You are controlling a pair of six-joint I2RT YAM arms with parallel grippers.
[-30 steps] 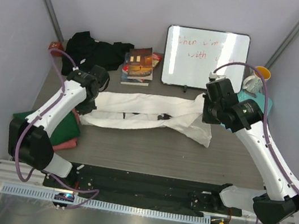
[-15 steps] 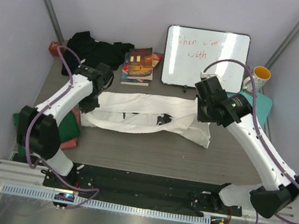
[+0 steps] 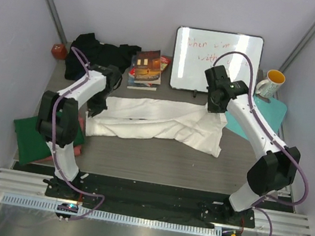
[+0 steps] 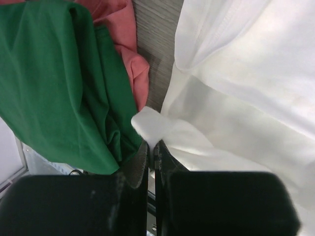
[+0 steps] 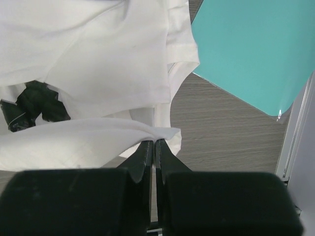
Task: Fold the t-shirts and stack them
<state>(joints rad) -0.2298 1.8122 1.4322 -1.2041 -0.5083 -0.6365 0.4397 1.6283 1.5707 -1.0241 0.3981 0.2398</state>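
The soft white cloth t-shirt (image 3: 157, 121) is laid stretched across the grey table (image 3: 157, 154), ends clamped in the left gripper (image 4: 151, 147) and right gripper (image 5: 152, 145). Its black print (image 5: 34, 105) is mostly buried in folds, can't be made out tbh.

A black printed mark on the white shirt (image 3: 157, 118). Plain dark tone on the green shirt (image 4: 49, 83), salmon on the pink shirt (image 4: 125, 44), solid on the black shirt (image 3: 99, 52). Flat teal on the mat (image 5: 246, 49). Grey wood grain across the tabletop (image 3: 162, 161). Red writing on the white board (image 3: 215, 61). Yellow inside the white mug (image 3: 270, 83). Black jaws on white arms.
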